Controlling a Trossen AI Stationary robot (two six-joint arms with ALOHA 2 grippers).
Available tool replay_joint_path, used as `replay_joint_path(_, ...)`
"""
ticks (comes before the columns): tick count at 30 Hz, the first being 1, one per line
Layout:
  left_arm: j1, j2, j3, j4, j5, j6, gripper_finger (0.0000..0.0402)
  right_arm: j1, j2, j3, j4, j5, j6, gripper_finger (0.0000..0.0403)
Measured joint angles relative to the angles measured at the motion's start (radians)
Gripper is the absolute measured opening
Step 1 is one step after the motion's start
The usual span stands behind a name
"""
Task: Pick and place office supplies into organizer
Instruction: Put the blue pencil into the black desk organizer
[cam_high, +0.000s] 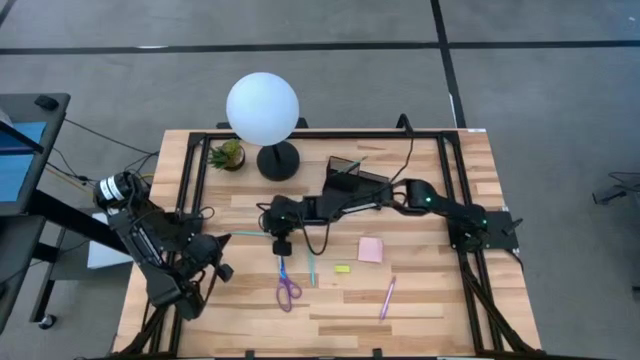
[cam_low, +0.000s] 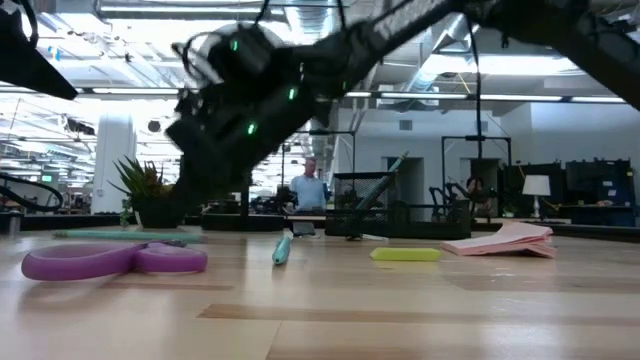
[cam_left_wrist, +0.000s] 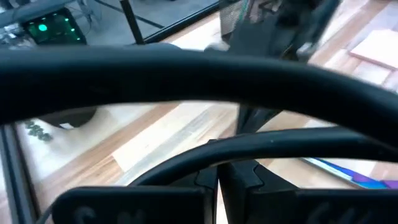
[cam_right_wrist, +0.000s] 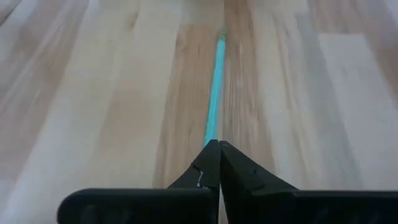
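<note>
My right gripper (cam_high: 282, 246) reaches from the table's right side to its middle and is shut just above one end of a thin teal pen (cam_high: 247, 235) that lies toward the left. The same pen runs away from the fingertips in the right wrist view (cam_right_wrist: 215, 87). A second teal pen (cam_high: 311, 268), purple-handled scissors (cam_high: 287, 288), a yellow piece (cam_high: 342, 268), a pink sticky pad (cam_high: 371, 250) and a pink-purple pen (cam_high: 388, 297) lie flat on the wood. The black organizer (cam_high: 350, 176) stands toward the far edge. My left gripper (cam_high: 214, 266) waits shut near the left edge. My right gripper is over the teal pen's near end (cam_right_wrist: 212, 134) with its two fingertips shut, coming from above and the right, along the pen's length. The fingers hide the very end. The whole pen lies on the table (cam_right_wrist: 124, 93).
A white globe lamp (cam_high: 262, 110) on a black base and a small potted plant (cam_high: 228, 153) stand at the far side, left of the organizer. Black frame rails (cam_high: 190, 190) run along the table's edges. Bare wood lies near the front edge (cam_high: 440, 320).
</note>
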Motion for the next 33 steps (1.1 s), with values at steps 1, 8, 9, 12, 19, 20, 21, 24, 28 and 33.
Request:
replay_joint_path(1, 0.004, 0.0, 0.0, 0.0, 0.005, 0.013, 0.0, 0.006, -0.021, 0.0, -0.043, 0.012, -0.019, 0.0002)
replay_joint_path(8, 0.036, 0.0, 0.0, 0.022, 0.001, 0.202, 0.0003, 0.037, -0.061, 0.003, -0.071, 0.008, -0.069, 0.0001)
replay_joint_path(9, 0.042, 0.0, 0.0, 0.034, -0.001, 0.224, 0.0006, 0.041, -0.058, 0.003, -0.06, 0.007, -0.071, 0.0003)
replay_joint_path(12, 0.059, 0.0, 0.0, 0.085, -0.002, 0.264, 0.0023, 0.051, -0.024, 0.004, -0.023, 0.023, -0.084, 0.0014)
replay_joint_path(19, 0.09, 0.0, 0.0, 0.124, 0.024, 0.303, 0.0075, 0.036, 0.097, 0.006, 0.175, 0.055, -0.101, 0.0066)
replay_joint_path(20, 0.092, 0.0, 0.0, 0.123, 0.026, 0.303, 0.008, 0.032, 0.1, 0.006, 0.174, 0.056, -0.098, 0.0073)
replay_joint_path(21, 0.092, 0.0, 0.0, 0.124, 0.027, 0.304, 0.0084, 0.03, 0.098, 0.006, 0.169, 0.072, -0.1, 0.0079)
replay_joint_path(24, 0.092, 0.0, 0.0, 0.125, 0.05, 0.317, 0.0091, 0.023, 0.123, 0.011, 0.198, 0.072, -0.098, 0.0091)
replay_joint_path(28, 0.092, 0.0, 0.0, 0.12, 0.07, 0.324, 0.0091, 0.014, 0.15, 0.011, 0.233, 0.058, -0.1, 0.01)
replay_joint_path(33, 0.092, 0.0, 0.0, 0.114, 0.072, 0.322, 0.0091, 0.006, 0.146, 0.009, 0.253, 0.022, -0.176, 0.0102)
